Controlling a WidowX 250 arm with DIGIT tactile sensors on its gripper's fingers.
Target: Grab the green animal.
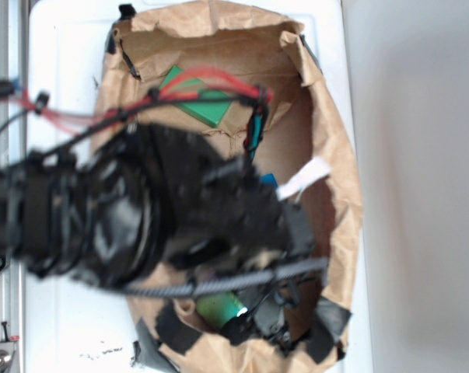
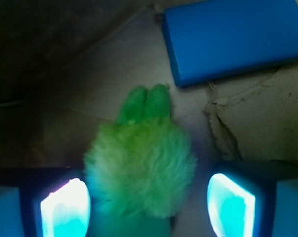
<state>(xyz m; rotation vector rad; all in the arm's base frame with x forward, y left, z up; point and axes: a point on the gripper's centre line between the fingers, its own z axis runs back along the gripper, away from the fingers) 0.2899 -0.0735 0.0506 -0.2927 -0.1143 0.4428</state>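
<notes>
The green animal (image 2: 141, 163) is a fuzzy yellow-green plush with two duller green lobes pointing away from me, lying on the brown paper floor. In the wrist view my gripper (image 2: 148, 202) stands open around it. The left pad (image 2: 64, 207) sits at the plush's edge. A strip of floor shows between the plush and the right pad (image 2: 231, 205). In the exterior view the animal (image 1: 217, 308) peeks out below the black arm, with the gripper (image 1: 246, 315) beside it near the bag's front end.
A blue block (image 2: 233, 39) lies just beyond the animal. A flat green block (image 1: 199, 105) sits at the bag's far end. The crumpled brown paper bag wall (image 1: 339, 194) rings everything, taped with black tape (image 1: 331, 318). A white tag on my gripper shows by the blue block (image 1: 269, 180).
</notes>
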